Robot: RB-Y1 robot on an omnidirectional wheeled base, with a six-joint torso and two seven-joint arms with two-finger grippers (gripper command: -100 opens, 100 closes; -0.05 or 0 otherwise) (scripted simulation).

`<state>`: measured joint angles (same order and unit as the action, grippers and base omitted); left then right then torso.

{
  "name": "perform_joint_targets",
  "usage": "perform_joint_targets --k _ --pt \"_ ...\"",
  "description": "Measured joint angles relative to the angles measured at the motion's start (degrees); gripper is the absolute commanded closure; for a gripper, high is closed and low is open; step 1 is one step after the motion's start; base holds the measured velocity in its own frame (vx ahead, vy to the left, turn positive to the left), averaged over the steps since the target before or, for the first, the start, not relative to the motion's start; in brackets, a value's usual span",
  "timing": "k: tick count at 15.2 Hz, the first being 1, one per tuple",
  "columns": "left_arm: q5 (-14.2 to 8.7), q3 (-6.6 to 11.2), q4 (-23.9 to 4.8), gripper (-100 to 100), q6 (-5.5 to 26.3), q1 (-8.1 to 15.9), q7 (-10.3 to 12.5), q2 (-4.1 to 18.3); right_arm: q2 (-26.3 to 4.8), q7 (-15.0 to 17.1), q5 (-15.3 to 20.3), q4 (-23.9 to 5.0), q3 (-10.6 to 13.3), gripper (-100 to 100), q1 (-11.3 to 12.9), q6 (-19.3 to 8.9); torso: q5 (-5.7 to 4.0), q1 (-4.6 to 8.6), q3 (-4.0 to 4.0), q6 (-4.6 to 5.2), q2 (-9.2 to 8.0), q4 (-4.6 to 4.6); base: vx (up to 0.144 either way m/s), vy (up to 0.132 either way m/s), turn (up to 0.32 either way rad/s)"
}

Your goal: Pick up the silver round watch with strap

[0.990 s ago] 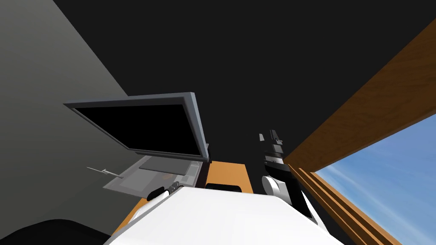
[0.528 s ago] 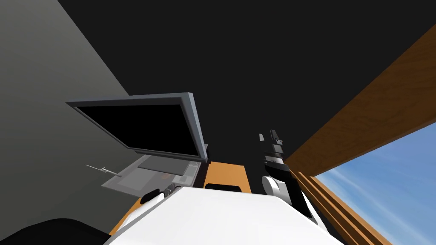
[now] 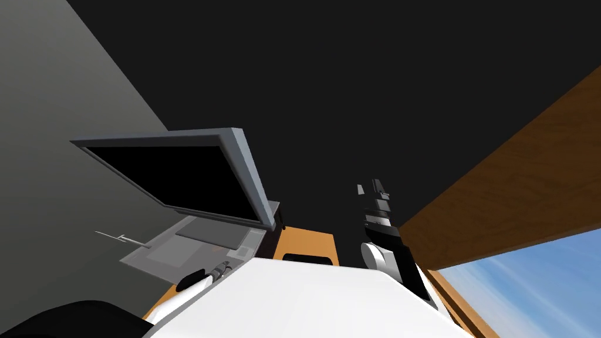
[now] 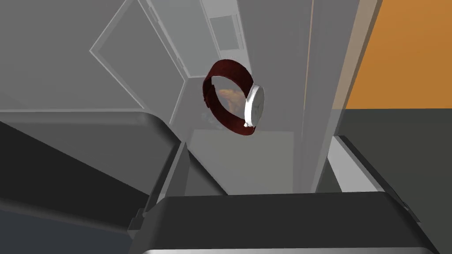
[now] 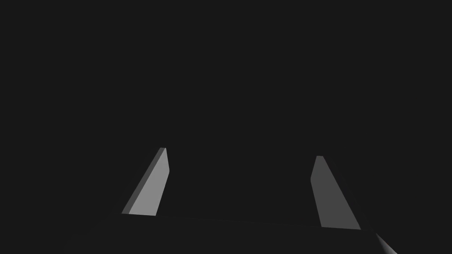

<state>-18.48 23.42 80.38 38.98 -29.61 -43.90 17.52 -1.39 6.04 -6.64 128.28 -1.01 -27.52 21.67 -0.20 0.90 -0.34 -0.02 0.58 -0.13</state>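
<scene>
A watch (image 4: 236, 103) with a silver round case and a dark red strap stands on its edge on a grey laptop base (image 4: 132, 66). My left gripper (image 4: 260, 143) is open just short of it, with the watch ahead of the gap between its fingers (image 4: 348, 161) and apart from both. In the head view the left hand (image 3: 220, 269) sits low at the front edge of the laptop (image 3: 176, 176). My right gripper (image 3: 370, 188) is raised to the right of the laptop, its fingers (image 5: 152, 189) open against a dark surface with nothing between them.
The open laptop's black screen (image 3: 170, 173) leans over its base on an orange desk (image 3: 305, 240). A thin grey pen-like thing (image 3: 120, 237) lies left of the laptop. A brown wooden window frame (image 3: 516, 193) runs along the right, and a grey wall (image 3: 53, 146) stands on the left.
My head view has swung, so the laptop and desk sit further left and the window lower right. The left hand has slid a little left and nearer my chest. The right arm holds still.
</scene>
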Motion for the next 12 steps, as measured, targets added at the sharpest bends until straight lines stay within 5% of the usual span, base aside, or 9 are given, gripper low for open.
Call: perform_joint_targets --k 12 --pt "0.2 -0.66 -10.5 -100 -5.5 3.9 4.0 1.5 0.0 0.0 0.0 0.0 0.0 0 0.0 0.0 0.22 -0.97 0.45 0.02 -0.79 0.17 -0.052 0.021 -0.113"
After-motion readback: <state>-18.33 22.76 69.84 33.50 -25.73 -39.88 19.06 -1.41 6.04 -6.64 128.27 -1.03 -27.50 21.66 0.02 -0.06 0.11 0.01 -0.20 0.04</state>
